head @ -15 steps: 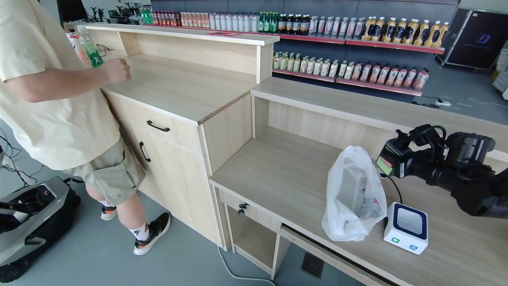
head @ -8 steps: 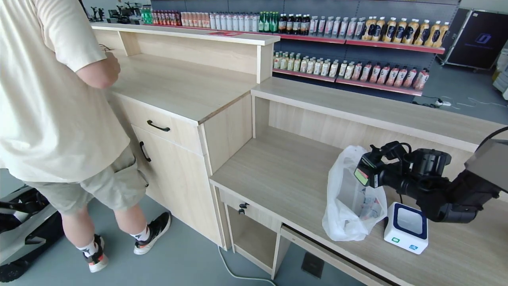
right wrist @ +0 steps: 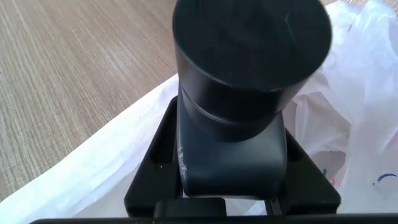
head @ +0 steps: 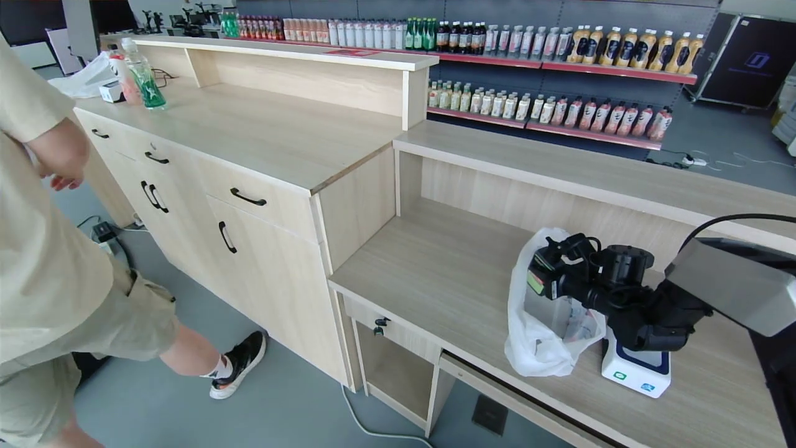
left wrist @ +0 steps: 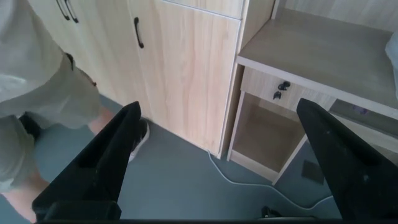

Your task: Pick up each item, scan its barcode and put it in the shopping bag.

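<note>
1 crinkled translucent plastic shopping bag (head: 540,339) sits under right pincer (head: 540,277), grip unclear; left pincer (left wrist: 219,109) gapes wide.

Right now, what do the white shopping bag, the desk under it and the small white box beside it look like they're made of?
Thin white shopping bag: soft plastic film, semi-transparent; it crumples and its contents show through.
Pale desk: wood-grain board, matt, probably laminate rather than solid wood.
Small white box: hard moulded plastic, smooth, slightly glossy, with rounded corners.
</note>
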Tool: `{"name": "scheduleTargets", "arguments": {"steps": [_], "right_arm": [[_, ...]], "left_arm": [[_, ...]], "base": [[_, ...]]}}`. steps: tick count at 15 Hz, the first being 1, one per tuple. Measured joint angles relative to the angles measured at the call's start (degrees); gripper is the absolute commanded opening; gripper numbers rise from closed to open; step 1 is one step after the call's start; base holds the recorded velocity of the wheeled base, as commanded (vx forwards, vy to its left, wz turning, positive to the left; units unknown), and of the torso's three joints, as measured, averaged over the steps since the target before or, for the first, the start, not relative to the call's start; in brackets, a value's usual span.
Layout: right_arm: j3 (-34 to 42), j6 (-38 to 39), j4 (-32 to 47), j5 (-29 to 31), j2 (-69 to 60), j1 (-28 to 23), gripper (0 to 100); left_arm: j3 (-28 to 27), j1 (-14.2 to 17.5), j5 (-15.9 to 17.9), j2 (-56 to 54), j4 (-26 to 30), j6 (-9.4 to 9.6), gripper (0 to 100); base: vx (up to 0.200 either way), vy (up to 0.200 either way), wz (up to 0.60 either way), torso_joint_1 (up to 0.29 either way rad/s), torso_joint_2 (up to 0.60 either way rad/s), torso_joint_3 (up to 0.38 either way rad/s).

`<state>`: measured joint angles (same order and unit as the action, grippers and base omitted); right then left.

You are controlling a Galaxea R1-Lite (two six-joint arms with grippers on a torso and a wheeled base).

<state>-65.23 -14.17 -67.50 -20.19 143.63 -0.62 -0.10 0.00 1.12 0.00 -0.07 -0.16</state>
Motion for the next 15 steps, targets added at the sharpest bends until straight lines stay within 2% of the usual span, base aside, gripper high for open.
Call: {"name": "scheduleTargets", "arguments": {"steps": [5, 10, 11, 15], "right_arm": [[-5.4, -0.3, 3.0, 0.2, 3.7, 0.4, 0], [-6.0, -2.9, 3.5, 0.5, 5.0, -1.2, 0], [-6.0, -3.6, 4.3, 0.5, 5.2, -1.7, 100], [-5.0, -3.6, 4.3, 0.4, 5.6, -2.2, 100]], "left_arm": [[0.0, 0.0, 0.0, 0.0, 0.0, 0.00, 100], [0.0, 0.0, 0.0, 0.0, 0.0, 0.00, 100], [0.0, 0.0, 0.0, 0.0, 0.0, 0.00, 100], [0.0, 0.0, 0.0, 0.0, 0.0, -0.02, 100]], "base": [[0.000, 0.000, 0.00, 0.000, 0.00, 0.000], [0.000, 0.000, 0.00, 0.000, 0.00, 0.000], [0.000, 0.000, 0.00, 0.000, 0.00, 0.000], [0.000, 0.000, 0.00, 0.000, 0.00, 0.000]]}}
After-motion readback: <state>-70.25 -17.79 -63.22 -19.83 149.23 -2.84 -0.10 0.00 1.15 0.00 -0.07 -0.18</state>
